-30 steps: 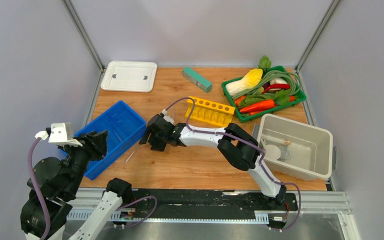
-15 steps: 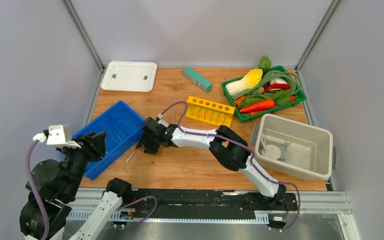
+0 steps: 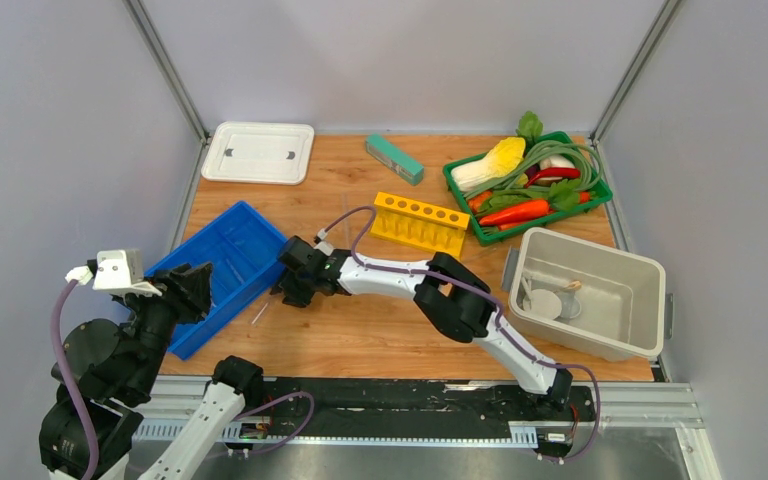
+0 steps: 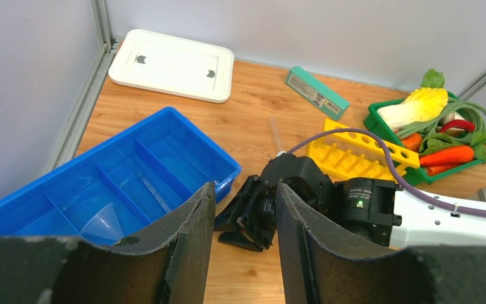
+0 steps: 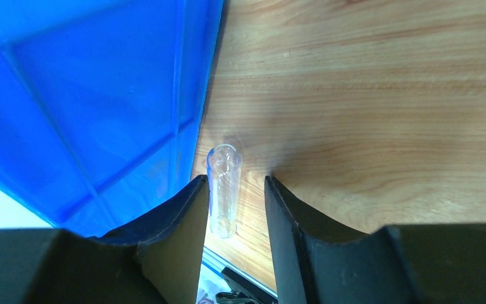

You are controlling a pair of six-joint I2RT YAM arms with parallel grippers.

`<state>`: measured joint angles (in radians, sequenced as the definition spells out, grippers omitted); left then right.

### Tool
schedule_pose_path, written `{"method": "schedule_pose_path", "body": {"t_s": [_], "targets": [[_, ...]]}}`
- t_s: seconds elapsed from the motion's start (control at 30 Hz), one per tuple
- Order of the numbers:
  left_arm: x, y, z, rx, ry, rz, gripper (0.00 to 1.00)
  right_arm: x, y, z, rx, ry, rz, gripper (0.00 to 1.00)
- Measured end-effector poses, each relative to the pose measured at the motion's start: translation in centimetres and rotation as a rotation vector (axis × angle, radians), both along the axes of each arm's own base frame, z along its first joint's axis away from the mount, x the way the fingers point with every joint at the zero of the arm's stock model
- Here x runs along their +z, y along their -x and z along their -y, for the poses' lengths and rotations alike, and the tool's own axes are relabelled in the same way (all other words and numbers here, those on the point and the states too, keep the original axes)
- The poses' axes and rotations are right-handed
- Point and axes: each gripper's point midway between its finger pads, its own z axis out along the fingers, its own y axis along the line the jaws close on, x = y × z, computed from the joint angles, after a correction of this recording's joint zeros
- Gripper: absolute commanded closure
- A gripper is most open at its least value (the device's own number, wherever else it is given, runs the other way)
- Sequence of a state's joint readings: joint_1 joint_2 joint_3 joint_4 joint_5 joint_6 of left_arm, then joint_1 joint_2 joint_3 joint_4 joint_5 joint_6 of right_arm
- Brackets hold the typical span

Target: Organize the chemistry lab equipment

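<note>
Just off the blue tray's (image 3: 222, 262) near-right wall, a clear glass tube (image 5: 221, 190) lies flat on the wooden desk (image 3: 380, 330). The right end effector (image 5: 235, 183) points down at it with fingers spread. The tube shows in the gap between them, closer to one finger; contact cannot be told. Over the tray's near-left edge, the left end effector (image 4: 245, 187) hovers, fingers parted and holding nothing. A clear funnel (image 4: 104, 221) sits inside the tray. A yellow holed rack (image 3: 420, 222) stands to the tray's right.
</note>
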<state>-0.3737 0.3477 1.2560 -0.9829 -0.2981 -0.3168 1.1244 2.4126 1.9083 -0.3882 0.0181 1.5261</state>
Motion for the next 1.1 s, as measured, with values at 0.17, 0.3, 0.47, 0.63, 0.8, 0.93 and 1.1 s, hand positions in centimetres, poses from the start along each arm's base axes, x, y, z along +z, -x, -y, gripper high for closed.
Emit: {"method": "schedule_pose_path", "body": {"t_s": [0.17,0.3,0.47,0.63,0.8,0.93,1.1], "targets": [[0.12,-0.03,0.03,-0.001,0.002,0.005,0.52,0.15,-0.18,-0.05,-0.024,0.006,-0.010,0.56],[0.36,-0.08,0.07,-0.002,0.006,0.014,0.52,0.10,-0.30,-0.05,-0.037,0.008,-0.014,0.56],[0.38,0.00,0.06,-0.003,0.007,0.017,0.52,0.06,-0.53,-0.58,-0.040,0.002,-0.016,0.57],[0.53,0.40,-0.11,-0.003,0.013,0.032,0.52,0.01,-0.56,-0.70,-0.040,0.004,-0.019,0.58],[0.59,0.56,-0.16,-0.002,0.018,0.037,0.52,-0.09,-0.48,-0.54,-0.046,0.014,-0.029,0.61],[0.59,0.56,-0.21,0.001,0.019,0.037,0.52,-0.17,-0.52,-0.58,-0.048,0.025,-0.036,0.63],[0.62,0.57,-0.41,0.011,0.018,0.039,0.53,-0.43,-0.41,-0.58,-0.043,0.040,-0.044,0.67]]}}
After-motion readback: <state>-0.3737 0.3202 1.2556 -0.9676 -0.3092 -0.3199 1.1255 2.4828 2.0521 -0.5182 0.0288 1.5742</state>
